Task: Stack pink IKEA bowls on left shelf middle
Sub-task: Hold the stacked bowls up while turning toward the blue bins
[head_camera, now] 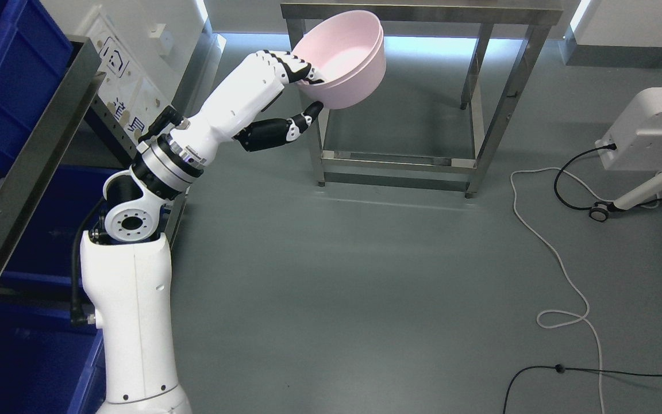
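My left hand (306, 92) is shut on the near rim of pink bowls (345, 57), with fingers (291, 66) inside the rim and the thumb under the wall. Two nested rims show, so it looks like two bowls stacked together. I hold them tilted in the air in front of the steel table (400, 11) at the back. The left arm reaches up from the lower left. The shelf (26, 167) with blue bins (3, 75) is at the far left, apart from the bowls.
The steel table's legs and lower rails (394, 167) stand behind the bowls. A white machine base (653, 132) with a wheel is at the right. White and black cables (561, 270) lie on the grey floor at the right.
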